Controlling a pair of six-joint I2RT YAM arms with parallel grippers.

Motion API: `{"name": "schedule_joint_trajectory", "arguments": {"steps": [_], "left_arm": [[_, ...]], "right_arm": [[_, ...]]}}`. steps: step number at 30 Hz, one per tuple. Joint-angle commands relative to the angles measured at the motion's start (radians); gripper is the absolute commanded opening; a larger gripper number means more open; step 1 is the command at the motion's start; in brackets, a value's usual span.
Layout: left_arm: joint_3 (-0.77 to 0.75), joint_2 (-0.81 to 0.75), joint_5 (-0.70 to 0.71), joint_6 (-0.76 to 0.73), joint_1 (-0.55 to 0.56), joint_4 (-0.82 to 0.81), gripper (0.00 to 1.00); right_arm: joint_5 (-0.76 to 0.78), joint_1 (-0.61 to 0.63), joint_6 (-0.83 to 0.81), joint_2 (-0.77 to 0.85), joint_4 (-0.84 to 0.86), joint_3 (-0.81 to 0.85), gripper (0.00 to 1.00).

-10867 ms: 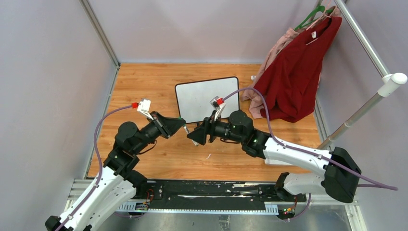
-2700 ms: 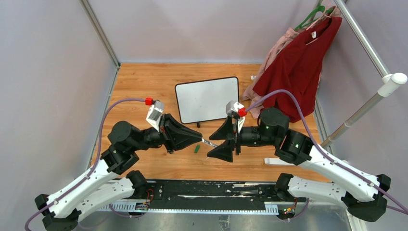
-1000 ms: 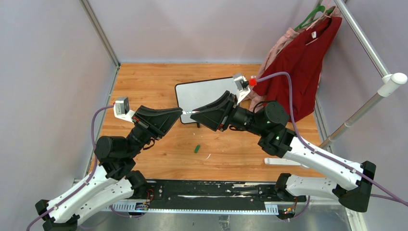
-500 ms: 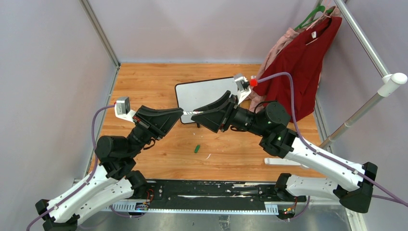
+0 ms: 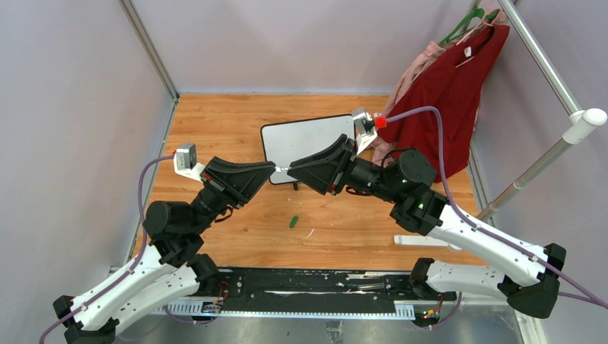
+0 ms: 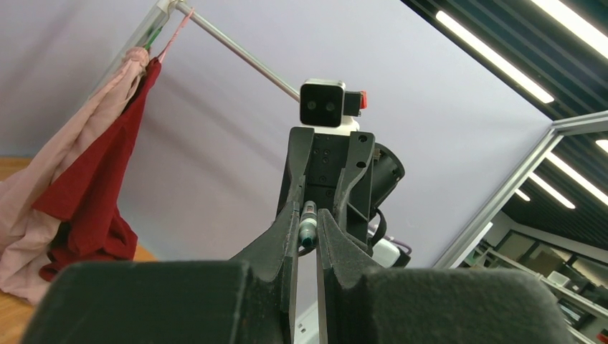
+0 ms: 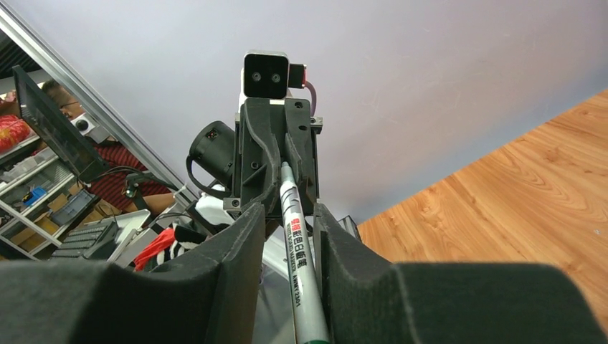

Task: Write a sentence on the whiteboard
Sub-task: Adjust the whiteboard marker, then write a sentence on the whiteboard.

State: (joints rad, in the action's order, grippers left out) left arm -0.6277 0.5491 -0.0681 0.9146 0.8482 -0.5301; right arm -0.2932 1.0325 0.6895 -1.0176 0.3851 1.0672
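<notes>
The whiteboard [image 5: 308, 140] stands on the wooden table, and its visible face is blank; no sentence shows on it. Both grippers are raised and face each other over the board's front left corner. A white marker with a green end [image 5: 281, 168] bridges them. My left gripper [image 5: 271, 168] is shut on the marker's green end [image 6: 307, 223]. My right gripper [image 7: 289, 211] is open. The marker barrel [image 7: 297, 251] runs between its fingers, lying against one finger with a gap at the other. A small green cap [image 5: 293, 221] lies on the table in front of the board.
A red garment [image 5: 444, 100] and a pink one [image 5: 412, 79] hang from a metal rail [image 5: 545, 64] at the right, draping near the board's right edge. A flat white piece [image 5: 419, 241] lies on the table by the right arm. Grey walls close in three sides.
My right gripper has risen well above its earlier height. The left gripper has let go of the green cap, closed on the marker and risen too.
</notes>
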Motion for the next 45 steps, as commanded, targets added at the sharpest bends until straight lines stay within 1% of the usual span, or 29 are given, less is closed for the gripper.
{"name": "schedule_joint_trajectory", "arguments": {"steps": [1,6,11,15,17,18,20,21,24,26,27,29,31,33,37,39,42,45], "left_arm": [[-0.007,0.005,-0.003,-0.008,0.006,-0.022,0.0],[-0.007,0.004,-0.001,-0.01,0.006,-0.022,0.0],[-0.011,0.01,-0.007,-0.01,0.006,-0.021,0.0],[-0.009,0.013,-0.007,-0.01,0.006,-0.022,0.0],[-0.008,0.013,-0.008,-0.011,0.006,-0.022,0.0],[-0.005,0.014,-0.007,-0.012,0.006,-0.022,0.0],[0.0,0.012,-0.007,-0.015,0.006,-0.022,0.0],[0.003,0.012,-0.006,-0.017,0.006,-0.022,0.02],[0.007,0.003,0.008,-0.026,0.006,-0.004,0.41],[0.006,-0.01,0.022,-0.039,0.006,0.024,0.6],[0.003,-0.018,0.034,-0.048,0.006,0.042,0.67],[-0.002,-0.039,0.058,-0.072,0.006,0.09,0.77],[-0.015,-0.064,0.079,-0.107,0.006,0.155,0.82],[-0.032,-0.093,0.119,-0.162,0.006,0.244,0.85],[-0.094,-0.141,0.237,-0.303,0.006,0.504,0.86],[-0.118,-0.153,0.316,-0.363,0.006,0.637,0.85],[-0.138,-0.154,0.421,-0.413,0.006,0.774,0.85],[-0.142,-0.136,0.501,-0.434,0.006,0.827,0.83]], "right_arm": [[-0.003,0.008,-0.017,0.014,0.015,0.034,0.33],[-0.01,0.008,-0.019,0.014,0.003,0.038,0.27],[-0.014,0.008,-0.024,0.02,-0.002,0.036,0.2],[-0.021,0.008,-0.025,0.022,-0.001,0.035,0.09],[-0.026,0.008,-0.026,0.023,0.003,0.031,0.02],[-0.028,0.007,-0.025,0.025,0.008,0.029,0.0],[-0.033,0.008,-0.026,0.029,0.02,0.023,0.0],[-0.034,0.008,-0.029,0.03,0.021,0.022,0.0],[-0.027,0.008,-0.041,0.042,0.006,0.021,0.0],[-0.014,0.007,-0.06,0.056,-0.02,0.023,0.0],[-0.005,0.007,-0.071,0.065,-0.035,0.025,0.0],[0.019,0.008,-0.1,0.088,-0.078,0.03,0.0],[0.055,0.008,-0.156,0.114,-0.147,0.042,0.0],[0.115,0.008,-0.216,0.145,-0.246,0.064,0.0],[0.323,0.007,-0.339,0.202,-0.47,0.093,0.0],[0.425,0.008,-0.395,0.224,-0.544,0.085,0.0],[0.551,0.008,-0.457,0.247,-0.607,0.046,0.0],[0.65,0.008,-0.514,0.266,-0.61,-0.013,0.0]]}}
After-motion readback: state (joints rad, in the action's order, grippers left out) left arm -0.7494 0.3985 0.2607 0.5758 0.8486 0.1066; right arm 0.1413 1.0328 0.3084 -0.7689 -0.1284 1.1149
